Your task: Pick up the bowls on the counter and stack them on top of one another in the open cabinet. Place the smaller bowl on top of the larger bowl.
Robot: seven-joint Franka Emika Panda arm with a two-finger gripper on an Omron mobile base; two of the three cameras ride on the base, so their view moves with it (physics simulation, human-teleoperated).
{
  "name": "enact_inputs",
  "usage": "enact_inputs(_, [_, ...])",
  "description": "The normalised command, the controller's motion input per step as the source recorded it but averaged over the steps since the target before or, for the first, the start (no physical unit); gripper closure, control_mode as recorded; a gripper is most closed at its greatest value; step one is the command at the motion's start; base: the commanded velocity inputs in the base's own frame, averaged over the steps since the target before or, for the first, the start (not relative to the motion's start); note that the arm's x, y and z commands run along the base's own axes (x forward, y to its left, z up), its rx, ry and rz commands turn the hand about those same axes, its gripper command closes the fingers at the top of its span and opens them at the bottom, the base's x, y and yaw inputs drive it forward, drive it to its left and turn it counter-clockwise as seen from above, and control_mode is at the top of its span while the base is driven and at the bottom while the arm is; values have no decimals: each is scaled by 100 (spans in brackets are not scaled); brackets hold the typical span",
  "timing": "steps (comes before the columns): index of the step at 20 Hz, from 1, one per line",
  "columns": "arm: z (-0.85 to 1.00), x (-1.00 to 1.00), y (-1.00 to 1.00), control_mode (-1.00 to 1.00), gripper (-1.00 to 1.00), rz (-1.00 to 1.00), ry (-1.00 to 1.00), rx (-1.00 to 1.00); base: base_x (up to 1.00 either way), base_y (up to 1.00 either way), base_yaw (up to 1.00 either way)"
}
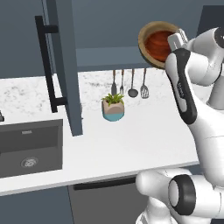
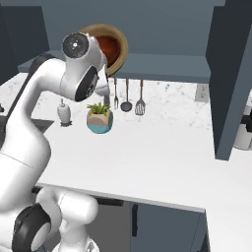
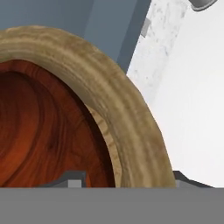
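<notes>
The larger bowl (image 1: 146,37), tan with a thick rim, is tipped on its side in the air at the level of the open cabinet's shelf (image 1: 105,57). My gripper (image 1: 176,41) is shut on its rim (image 3: 131,113), with one fingertip (image 3: 72,179) inside and the other outside. A glossy reddish-brown surface (image 3: 39,131) fills its inside, with a tan strip between it and the rim. Whether that surface is the smaller bowl nested there, I cannot tell. From the right, the bowl (image 2: 115,42) shows behind my arm, in front of the shelf (image 2: 162,66).
The cabinet door (image 1: 65,65) with its black bar handle (image 1: 46,65) hangs open over the counter (image 1: 131,140). A plant pot (image 1: 113,107), hanging utensils (image 1: 131,85) and a sink (image 1: 30,148) lie below. A soap dispenser (image 2: 63,112) stands left of the pot.
</notes>
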Motion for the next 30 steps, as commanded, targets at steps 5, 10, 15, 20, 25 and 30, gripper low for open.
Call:
enact_inputs(5, [4,78,16,-100,100,1,-5,0,0,0,0])
enact_inputs(10, [0,85,6,-100,100,0,0,0,0,0,0])
enact_inputs(15, [-1,94,4,-100,100,0,0,0,0,0,0])
enact_inputs(20, [-20,87,1,-100,100,0,4,0,0,0,0])
enact_inputs(25, [-29,71,0,-100,100,0,1,0,0,0,0])
enact_inputs(30, [-29,55,0,-100,100,0,0,0,0,0,0])
